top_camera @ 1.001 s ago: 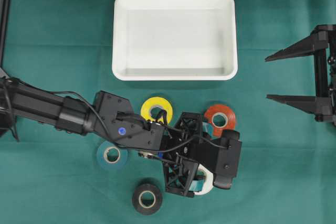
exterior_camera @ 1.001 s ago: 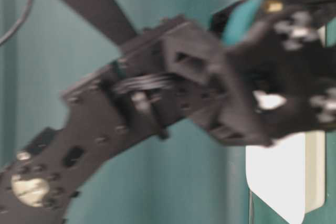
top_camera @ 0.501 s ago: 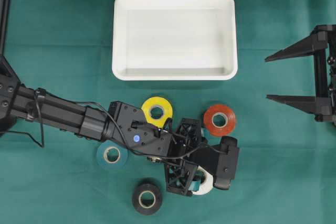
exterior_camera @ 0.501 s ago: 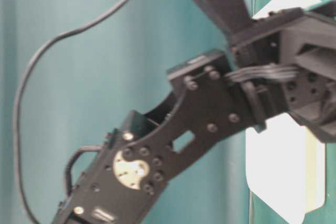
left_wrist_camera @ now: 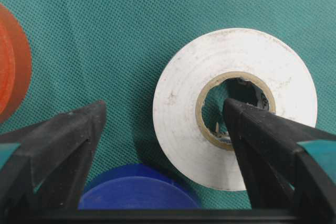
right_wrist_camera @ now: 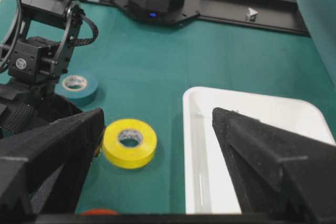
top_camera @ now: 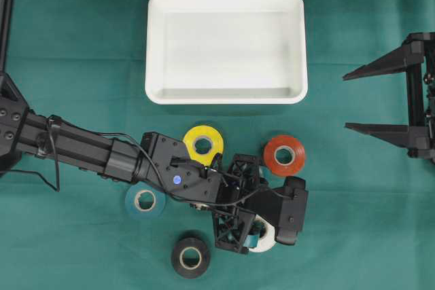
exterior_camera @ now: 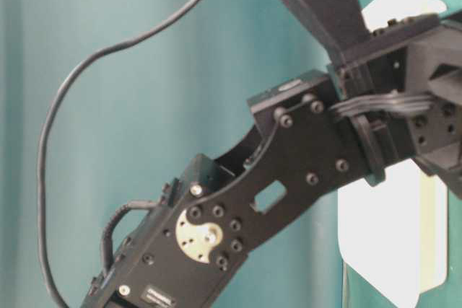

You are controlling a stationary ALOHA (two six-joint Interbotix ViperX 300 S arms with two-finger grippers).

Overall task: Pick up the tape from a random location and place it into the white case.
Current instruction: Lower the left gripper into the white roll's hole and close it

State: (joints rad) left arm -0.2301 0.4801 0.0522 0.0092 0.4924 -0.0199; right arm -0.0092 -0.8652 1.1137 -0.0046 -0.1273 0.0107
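The white case [top_camera: 224, 93] lies at the back middle of the green cloth, nothing in it. My left gripper [top_camera: 253, 225] is down over a white tape roll [top_camera: 268, 238]. In the left wrist view it [left_wrist_camera: 164, 106] is open: one finger's tip sits in the core of the white tape [left_wrist_camera: 184, 103], the other finger stands outside the roll with a gap. My right gripper [top_camera: 346, 100] hangs open at the right edge, holding nothing; the right wrist view looks between its fingers [right_wrist_camera: 158, 113] at the case [right_wrist_camera: 189, 145].
Other rolls lie on the cloth: yellow [top_camera: 202, 144], red [top_camera: 284, 155], teal [top_camera: 144, 200] and black [top_camera: 190, 257]. A blue roll [left_wrist_camera: 136, 195] and the red roll [left_wrist_camera: 10, 72] sit close to the left fingers. The left arm [exterior_camera: 238, 214] fills the table-level view.
The left arm has come down and drawn back slightly over the white roll, most of it in the first half second. The right arm has not moved.
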